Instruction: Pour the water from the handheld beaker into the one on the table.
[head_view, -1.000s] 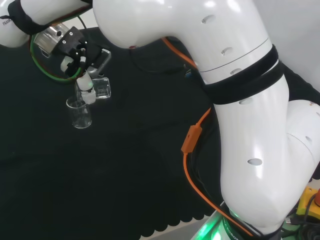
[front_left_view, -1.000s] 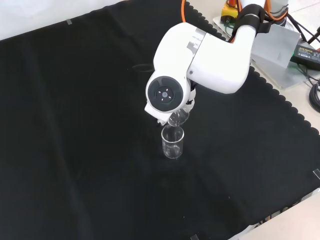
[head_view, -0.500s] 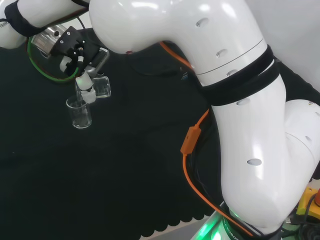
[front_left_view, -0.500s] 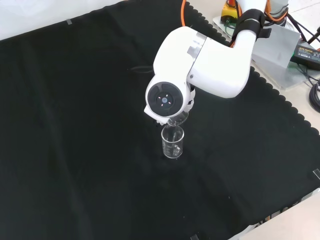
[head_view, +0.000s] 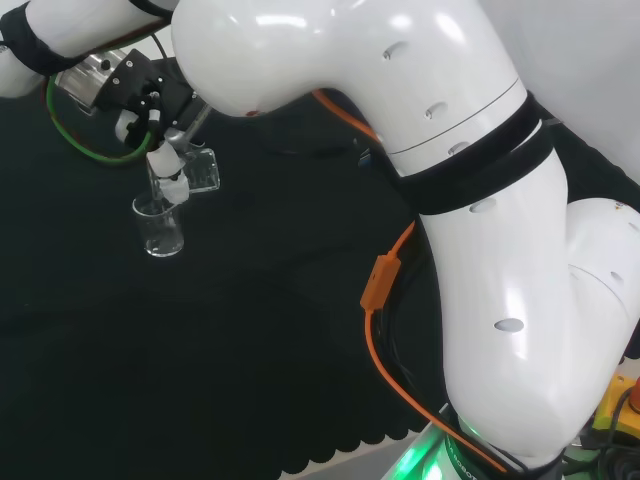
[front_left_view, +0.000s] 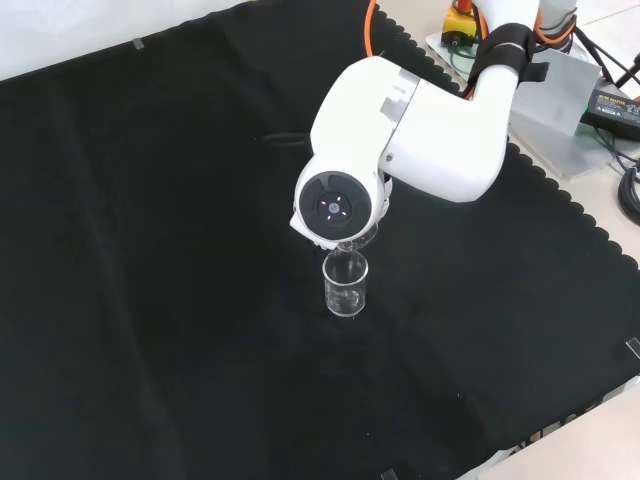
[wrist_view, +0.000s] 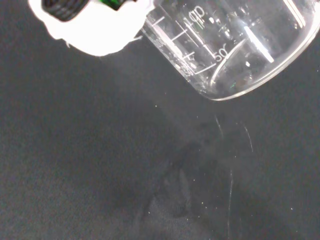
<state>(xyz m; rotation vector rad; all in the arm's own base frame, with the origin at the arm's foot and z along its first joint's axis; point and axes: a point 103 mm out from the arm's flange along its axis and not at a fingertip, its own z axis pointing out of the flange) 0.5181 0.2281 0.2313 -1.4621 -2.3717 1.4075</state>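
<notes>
In the head view the robot hand (head_view: 150, 95) sits at about 10 o'clock, its fingers curled round a clear beaker (head_view: 200, 170) that it grasps tilted over. Just below, at about 9 o'clock, a 2nd beaker (head_view: 161, 228) stands upright on the bench (head_view: 250, 350); a white fingertip (head_view: 168, 186) hangs right over its rim. Whether the 2 glasses touch cannot be told.

In the front view the upright beaker (front_left_view: 346, 285) stands near the cloth's middle, directly under the arm's big white link (front_left_view: 405, 135) with its round grey cap (front_left_view: 330, 207). A sliver of the tilted beaker (front_left_view: 358, 240) shows between that cap and the standing glass's rim.

Black cloth lies bare all round the standing beaker: wide toward 9 o'clock and 6 o'clock in the front view, narrower toward the scalloped edge (front_left_view: 560, 190) at 3 o'clock. An orange cable (head_view: 378, 290) runs down beside the arm in the head view, well apart from both glasses.

The wrist view shows the held beaker (wrist_view: 225, 45) close up, its graduation marks visible, with a white part of the robot hand (wrist_view: 95, 30) beside it above dark cloth. Its water level cannot be told.
</notes>
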